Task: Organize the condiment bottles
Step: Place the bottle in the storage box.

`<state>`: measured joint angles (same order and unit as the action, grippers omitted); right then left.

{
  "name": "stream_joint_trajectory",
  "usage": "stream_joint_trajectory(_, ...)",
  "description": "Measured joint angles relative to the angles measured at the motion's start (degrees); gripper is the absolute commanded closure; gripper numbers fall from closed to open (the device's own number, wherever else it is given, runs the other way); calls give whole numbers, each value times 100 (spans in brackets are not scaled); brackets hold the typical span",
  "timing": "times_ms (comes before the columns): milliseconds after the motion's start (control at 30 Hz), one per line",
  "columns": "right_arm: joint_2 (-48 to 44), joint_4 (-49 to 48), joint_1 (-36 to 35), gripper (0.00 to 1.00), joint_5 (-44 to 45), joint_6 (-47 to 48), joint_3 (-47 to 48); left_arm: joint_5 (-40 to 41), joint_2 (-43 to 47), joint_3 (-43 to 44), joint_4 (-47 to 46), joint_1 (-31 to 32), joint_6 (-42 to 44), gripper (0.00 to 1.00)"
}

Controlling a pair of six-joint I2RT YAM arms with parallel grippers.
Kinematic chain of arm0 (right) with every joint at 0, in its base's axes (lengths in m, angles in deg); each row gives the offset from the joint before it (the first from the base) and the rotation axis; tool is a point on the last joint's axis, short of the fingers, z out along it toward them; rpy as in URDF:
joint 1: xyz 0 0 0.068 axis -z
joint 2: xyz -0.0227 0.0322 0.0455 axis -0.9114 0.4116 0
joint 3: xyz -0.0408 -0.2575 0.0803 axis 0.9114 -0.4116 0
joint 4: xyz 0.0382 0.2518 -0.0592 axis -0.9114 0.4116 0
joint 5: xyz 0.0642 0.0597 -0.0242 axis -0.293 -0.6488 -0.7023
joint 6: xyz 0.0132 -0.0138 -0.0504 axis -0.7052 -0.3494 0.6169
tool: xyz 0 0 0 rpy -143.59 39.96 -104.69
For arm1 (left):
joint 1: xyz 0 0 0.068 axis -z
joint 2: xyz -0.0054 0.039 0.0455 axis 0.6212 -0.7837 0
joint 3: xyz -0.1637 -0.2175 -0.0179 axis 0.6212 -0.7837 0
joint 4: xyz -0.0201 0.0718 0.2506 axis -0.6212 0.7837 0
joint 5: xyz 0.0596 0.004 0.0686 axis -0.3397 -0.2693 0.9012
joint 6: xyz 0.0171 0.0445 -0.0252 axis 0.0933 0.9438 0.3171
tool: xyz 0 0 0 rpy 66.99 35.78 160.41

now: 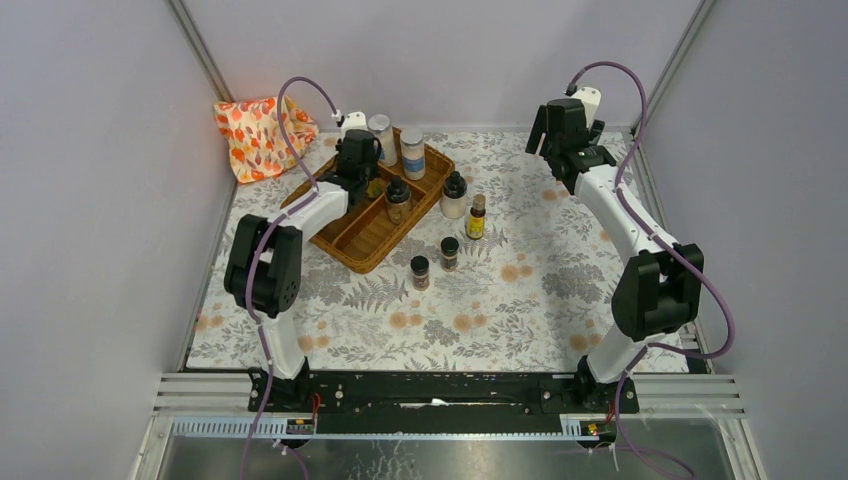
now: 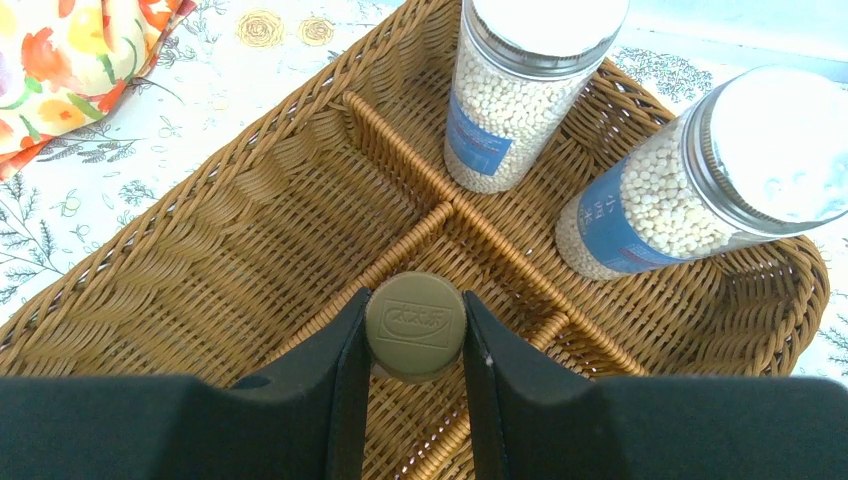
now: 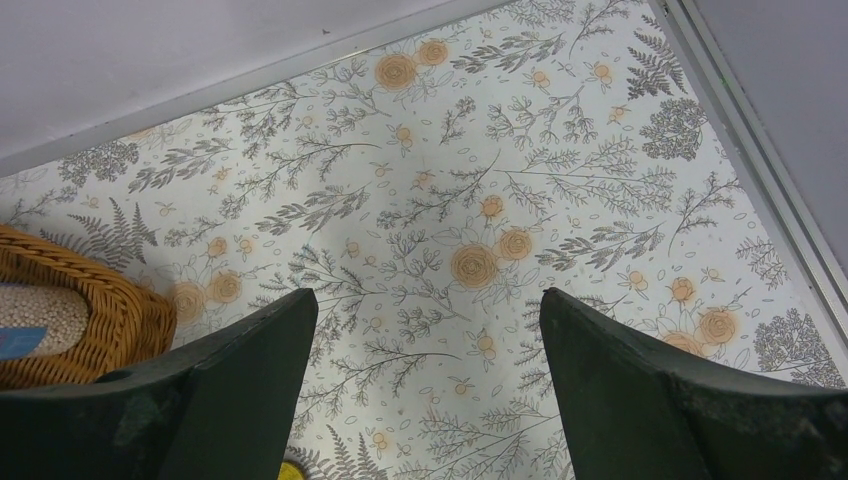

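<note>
Left gripper clamps olive-capped bottle over tray; right gripper open.

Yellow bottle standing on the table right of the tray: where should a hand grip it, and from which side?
Grip the yellow bottle near its cap, coming down from above with the open right hand. It stands upright and slim, and a black-capped jar crowds its left side, so a top approach probably clears best.

Wicker tray; orange-patterned cloth
</note>
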<state>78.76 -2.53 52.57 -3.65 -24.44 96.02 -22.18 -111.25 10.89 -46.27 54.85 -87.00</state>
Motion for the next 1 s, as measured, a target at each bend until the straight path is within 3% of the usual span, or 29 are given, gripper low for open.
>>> stream_joint_trajectory(100,4,-2,2,11,0,0,0,0,-24,0,-48,0,2,96)
stream_joint_trajectory(233,4,-4,2,11,-2,0,0,2,-35,0,-66,0,17,66)
stream_joint_trajectory(367,4,-7,2,11,-4,-17,0,2,-37,0,-66,0,48,48)
stream_joint_trajectory(467,7,-7,2,11,-9,-33,0,7,-37,0,-74,0,101,41)
stream_joint_trajectory(1000,4,-7,4,11,-44,-42,0,17,-37,2,-68,59,144,38)
